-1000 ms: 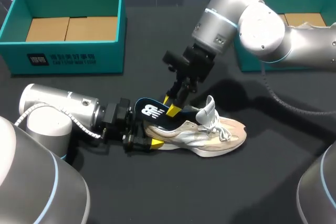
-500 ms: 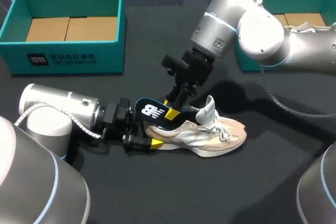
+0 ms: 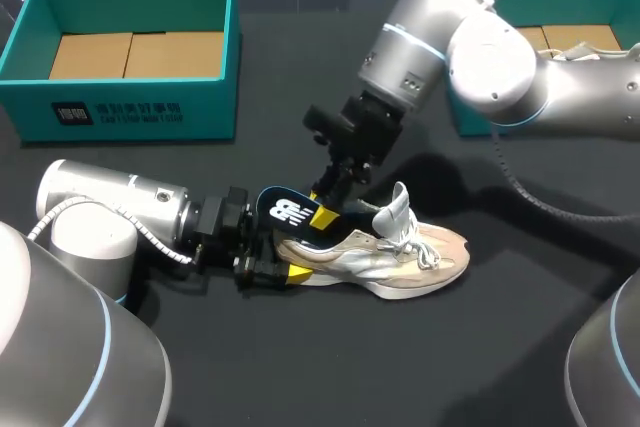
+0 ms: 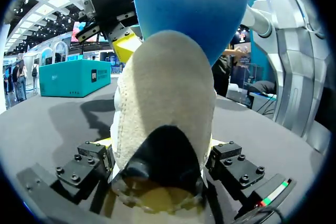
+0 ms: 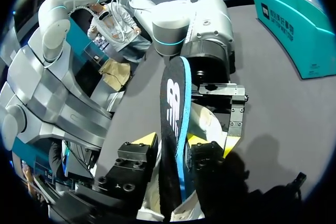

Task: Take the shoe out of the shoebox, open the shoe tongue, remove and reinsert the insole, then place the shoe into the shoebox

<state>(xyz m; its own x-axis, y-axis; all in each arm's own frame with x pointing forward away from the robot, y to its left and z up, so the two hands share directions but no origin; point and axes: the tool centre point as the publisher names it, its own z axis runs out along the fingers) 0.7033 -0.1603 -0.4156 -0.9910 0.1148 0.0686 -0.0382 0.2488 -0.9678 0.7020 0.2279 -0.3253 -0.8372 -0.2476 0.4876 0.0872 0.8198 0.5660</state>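
A beige and white shoe (image 3: 405, 252) stands on its sole on the black table, toe to the right, tongue pulled up. Its dark blue insole (image 3: 288, 214) sticks up out of the heel opening. My right gripper (image 3: 326, 209) comes down from above and is shut on the insole's edge; in the right wrist view the insole (image 5: 172, 119) stands upright between its fingers (image 5: 173, 148). My left gripper (image 3: 285, 259) lies low on the table, shut on the shoe's heel (image 4: 168, 103), which fills the space between its fingers (image 4: 160, 163).
An open teal shoebox (image 3: 125, 97) with a cardboard floor stands at the back left. A second teal box (image 3: 468, 112) stands at the back right, partly behind my right arm. Bare table lies in front of the shoe.
My right arm has shifted slightly to the left and its fingers have come closer together on the insole. The shoe and my left arm have kept still.
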